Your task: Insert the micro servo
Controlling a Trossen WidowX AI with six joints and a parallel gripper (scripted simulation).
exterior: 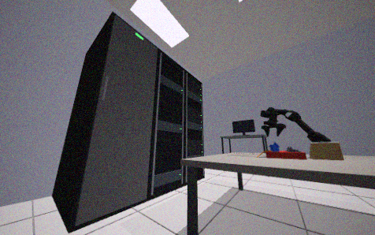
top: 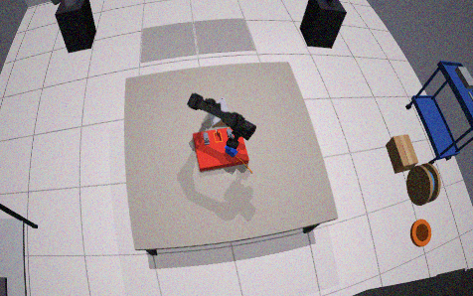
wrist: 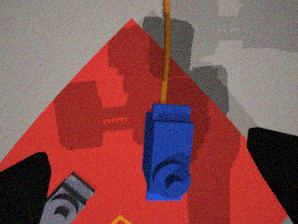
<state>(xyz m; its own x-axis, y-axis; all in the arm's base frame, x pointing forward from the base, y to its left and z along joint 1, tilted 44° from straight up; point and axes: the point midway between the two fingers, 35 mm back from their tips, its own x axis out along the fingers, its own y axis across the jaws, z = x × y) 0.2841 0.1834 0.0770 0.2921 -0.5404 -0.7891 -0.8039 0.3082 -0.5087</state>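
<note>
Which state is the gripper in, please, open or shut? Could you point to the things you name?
Open: in the wrist view, the gripper (exterior: 273, 134) (wrist: 150, 151) has its dark fingers wide apart, with the blue servo (top: 231, 150) (exterior: 274, 147) (wrist: 170, 145) untouched between them.

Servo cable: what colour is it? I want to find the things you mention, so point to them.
The servo cable (top: 244, 165) (wrist: 165, 55) is orange, showing best in the wrist view.
</note>
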